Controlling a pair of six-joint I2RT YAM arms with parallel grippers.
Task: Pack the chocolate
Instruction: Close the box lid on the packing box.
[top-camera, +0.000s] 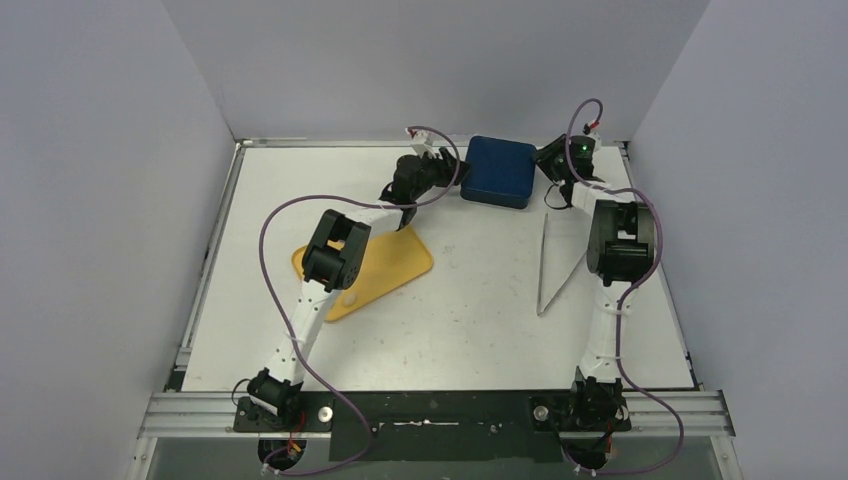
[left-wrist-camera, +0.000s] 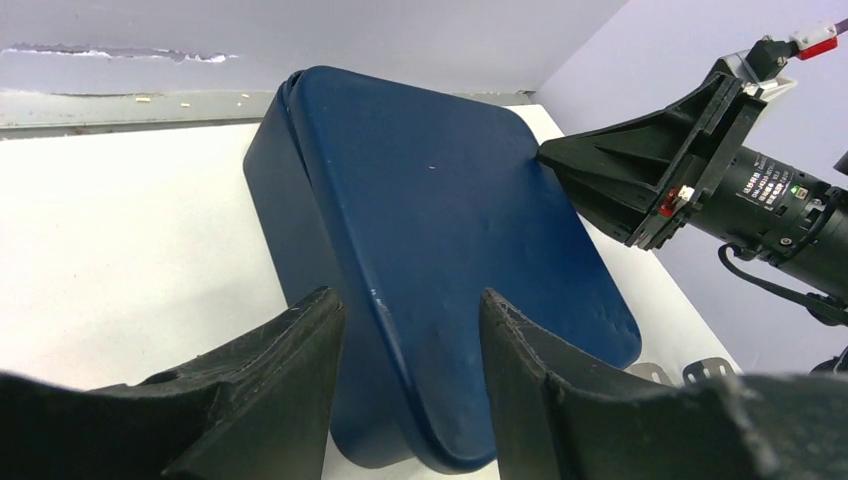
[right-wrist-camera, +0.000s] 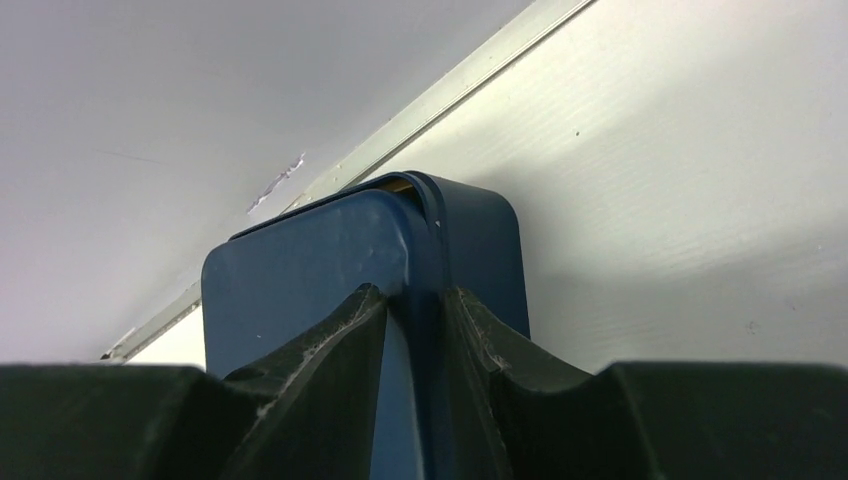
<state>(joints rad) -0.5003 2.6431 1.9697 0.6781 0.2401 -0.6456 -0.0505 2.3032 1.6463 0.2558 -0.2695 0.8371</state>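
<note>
Your left fingers (left-wrist-camera: 290, 350) stand wide astride the lidded dark blue box (top-camera: 500, 170), upper centre; right fingers (right-wrist-camera: 330, 350) pinch its right rim. No chocolate shows, presumably boxed: packing looks nearly done

The box (top-camera: 500, 170) is plain dark blue, the tray (top-camera: 400, 262) yellow, the table (top-camera: 470, 320) white, the cables (top-camera: 265, 225) purple, the arms (top-camera: 300, 320) white-and-black, the walls (top-camera: 100, 150) pale grey.

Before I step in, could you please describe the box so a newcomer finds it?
Look to the far edge of the white table, near the back wall. Between the left gripper and right gripper sits the blue box. It alone is dark blue, lidded and round-cornered, unlike the flat yellow tray and thin metal tweezers.
</note>
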